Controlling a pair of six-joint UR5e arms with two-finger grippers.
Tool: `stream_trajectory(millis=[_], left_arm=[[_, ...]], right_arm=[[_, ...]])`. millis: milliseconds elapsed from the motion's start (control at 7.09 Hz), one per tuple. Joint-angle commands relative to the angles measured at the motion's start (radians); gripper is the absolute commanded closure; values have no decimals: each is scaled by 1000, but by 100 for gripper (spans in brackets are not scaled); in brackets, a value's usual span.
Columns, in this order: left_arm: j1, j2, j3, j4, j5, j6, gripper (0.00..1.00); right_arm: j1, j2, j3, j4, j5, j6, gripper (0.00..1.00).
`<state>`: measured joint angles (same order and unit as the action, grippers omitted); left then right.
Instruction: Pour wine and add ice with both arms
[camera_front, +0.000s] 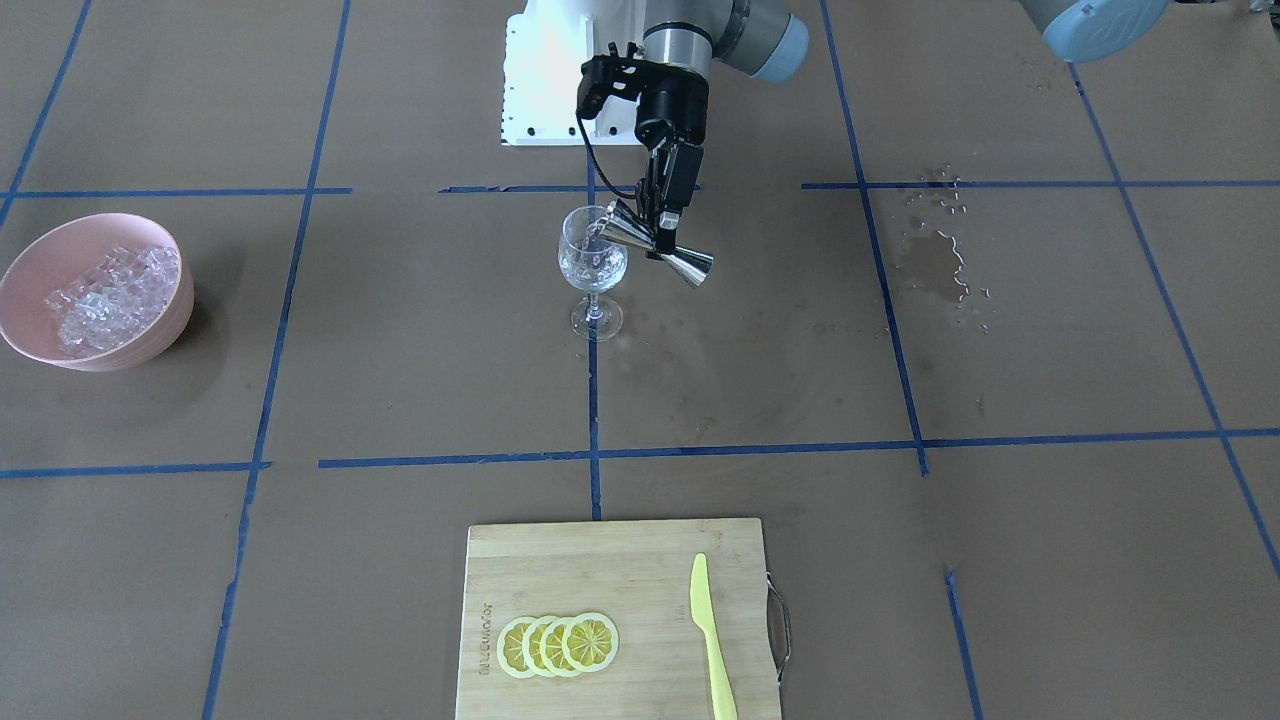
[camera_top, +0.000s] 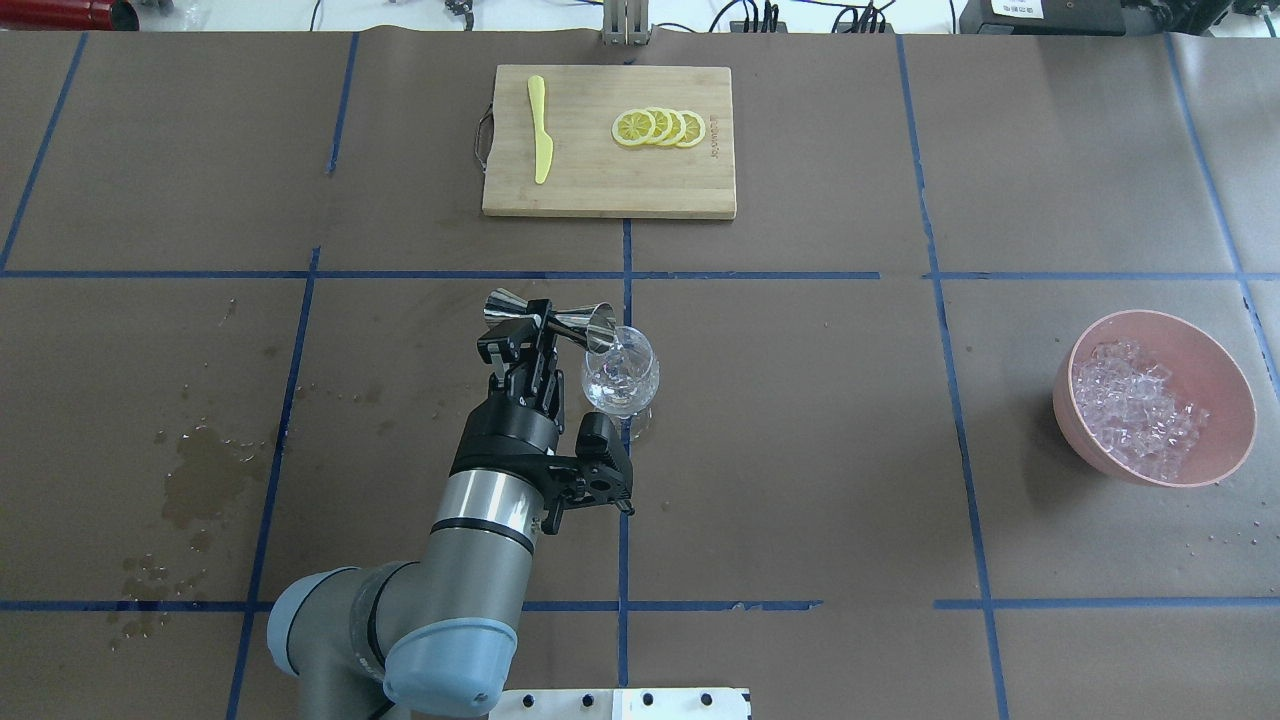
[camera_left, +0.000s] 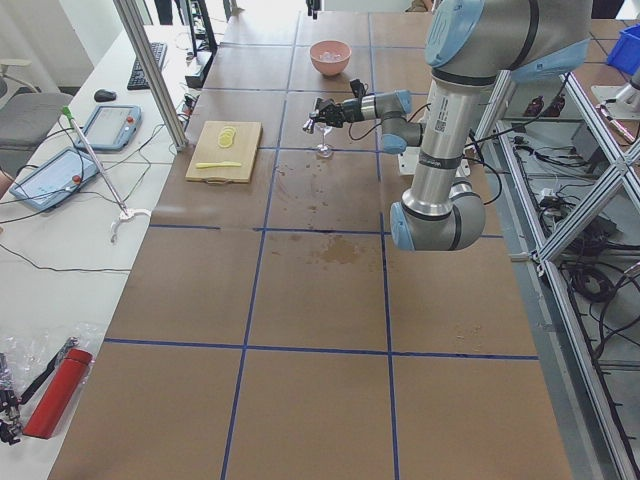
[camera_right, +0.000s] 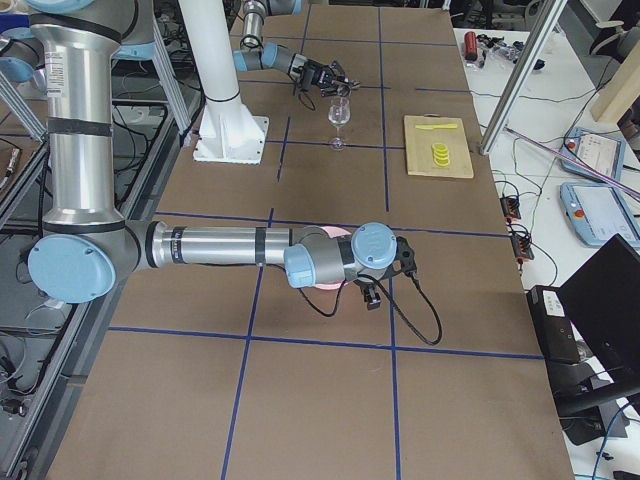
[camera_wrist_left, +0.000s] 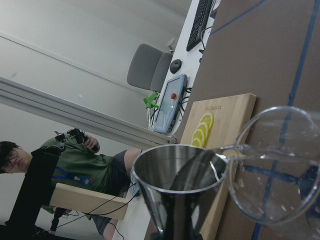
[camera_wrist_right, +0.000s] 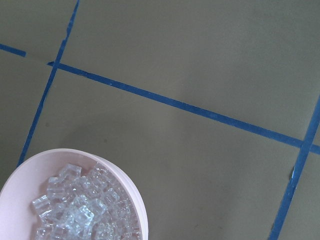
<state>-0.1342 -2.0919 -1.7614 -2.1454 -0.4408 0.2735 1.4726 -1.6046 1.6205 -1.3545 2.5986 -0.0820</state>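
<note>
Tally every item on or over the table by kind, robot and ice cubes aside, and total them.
Clear stemmed wine glass: 1
Steel double-cone jigger: 1
Pink round bowl: 1
Bamboo cutting board: 1
Yellow-green plastic knife: 1
Yellow lemon slices: 4
Total: 9

No text fully legible anywhere. Cutting board (camera_front: 600, 570) carried small burnt-in brand mark (camera_front: 487, 640) along one short edge; same mark showed in overhead and left wrist views, letters too small and blurred to read. Right arm bore narrow white label strip (camera_left: 440, 100) running down silver tube in exterior right view, with dark print too fine to make out. No numbers or signs on tabletop (camera_front: 1000, 560).
</note>
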Motion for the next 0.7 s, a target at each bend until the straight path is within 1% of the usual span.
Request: stream_trajectory(millis=[0, 141, 423, 564], left_arm=[[-2, -4, 0, 5, 1, 124, 100], [-4, -10, -6, 31, 1, 215, 100], [-4, -11, -10, 36, 1, 239, 100], [-2, -11, -13, 73, 1, 251, 100]], right_arm=[[0, 0, -1, 0, 0, -1, 0], [0, 0, -1, 0, 0, -1, 0], [0, 2, -1, 0, 0, -1, 0], [0, 2, -2, 0, 0, -1, 0]])
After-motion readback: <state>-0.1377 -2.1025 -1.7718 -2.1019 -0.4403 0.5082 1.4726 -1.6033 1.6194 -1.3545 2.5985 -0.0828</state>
